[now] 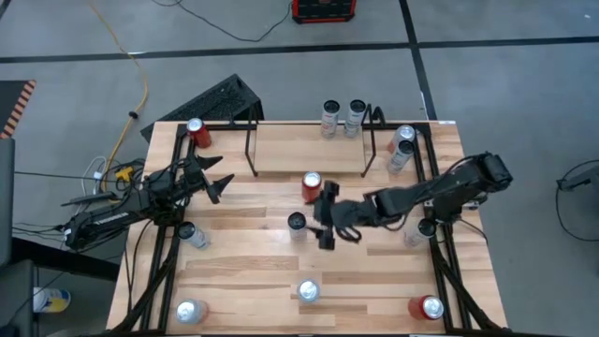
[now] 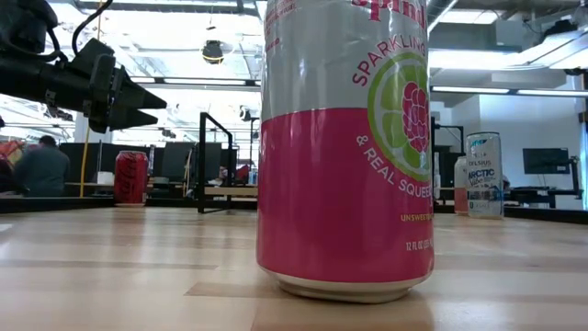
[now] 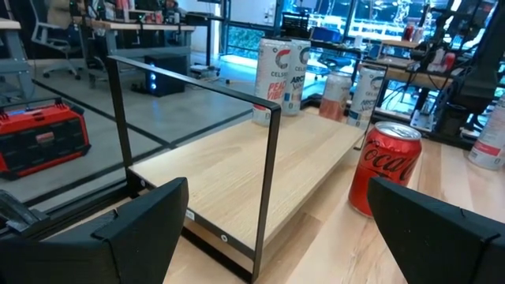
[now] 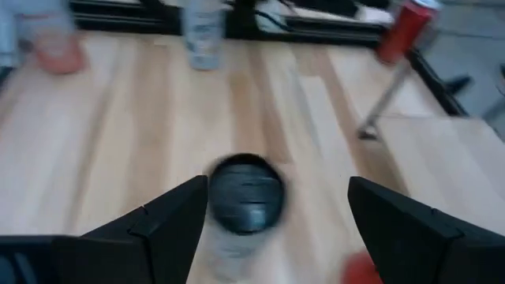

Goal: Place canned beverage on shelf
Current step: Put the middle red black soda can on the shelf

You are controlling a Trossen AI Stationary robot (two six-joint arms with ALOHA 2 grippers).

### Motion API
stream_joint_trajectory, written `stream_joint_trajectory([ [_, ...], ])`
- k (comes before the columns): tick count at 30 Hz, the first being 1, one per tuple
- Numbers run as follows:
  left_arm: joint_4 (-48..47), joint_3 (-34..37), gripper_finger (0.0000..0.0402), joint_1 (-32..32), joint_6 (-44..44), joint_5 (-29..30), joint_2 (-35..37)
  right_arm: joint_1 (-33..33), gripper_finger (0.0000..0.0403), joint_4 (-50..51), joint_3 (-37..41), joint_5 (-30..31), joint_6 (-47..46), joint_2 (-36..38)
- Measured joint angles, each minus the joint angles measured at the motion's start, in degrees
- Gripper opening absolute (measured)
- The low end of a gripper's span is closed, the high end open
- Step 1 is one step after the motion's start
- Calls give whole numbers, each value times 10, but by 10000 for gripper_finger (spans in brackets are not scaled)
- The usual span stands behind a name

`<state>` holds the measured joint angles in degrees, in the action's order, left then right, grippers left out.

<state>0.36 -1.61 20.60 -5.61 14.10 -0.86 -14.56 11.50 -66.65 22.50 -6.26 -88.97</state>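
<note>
Table (image 1: 271,257): light wood top, black tubular rails along both sides, cans scattered over it.
Shelf (image 1: 309,150): low rack of thin black rod uprights with a pale board, at the far edge of the table; the board itself holds two cans, standing toward its right end.
Right arm: reaches in from the right side toward the table's middle.
Left arm: waits over the left rail, near the left end of the shelf.
Right gripper (image 1: 326,220): jaws wide apart, holding nothing; it hovers just beside the dark-topped can, which sits ahead of and between its fingers in the right wrist view.
Left gripper (image 1: 217,180): spread wide, empty, pointed at the shelf's near corner.
Dark-topped can (image 1: 297,225): upright mid-table, in front of the shelf; judged the likely target, not yet gripped.
Red cola can (image 1: 311,185): upright just in front of the shelf board, close to the right gripper's far side.
Pink-and-silver can (image 1: 308,291): upright near the front edge, filling the low view.
Risk, tipping: a finger that meets the dark-topped can off-centre as the jaws close would likely knock it over.
Risk, collision: the red cola can stands between target and shelf; a low carry could strike it.
Risk, uprights: a can brought in too low could catch the thin rods.
</note>
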Motion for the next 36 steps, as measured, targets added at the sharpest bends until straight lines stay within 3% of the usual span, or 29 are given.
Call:
stream_joint_trajectory([
  [3, 0, 0, 374, 0, 0, 0, 0, 33, 331, 51, 3, 0, -6, 3],
  [12, 0, 0, 374, 0, 0, 0, 0, 134, 331, 29, 10, -5, 7, 6],
  [17, 0, 0, 374, 0, 0, 0, 0, 174, 331, -6, 44, -6, -32, 5],
  [28, 0, 0, 374, 0, 0, 0, 0, 175, 331, -59, 58, 1, -89, -24],
  [36, 0, 0, 374, 0, 0, 0, 0, 175, 331, -80, 59, 46, -95, -68],
])
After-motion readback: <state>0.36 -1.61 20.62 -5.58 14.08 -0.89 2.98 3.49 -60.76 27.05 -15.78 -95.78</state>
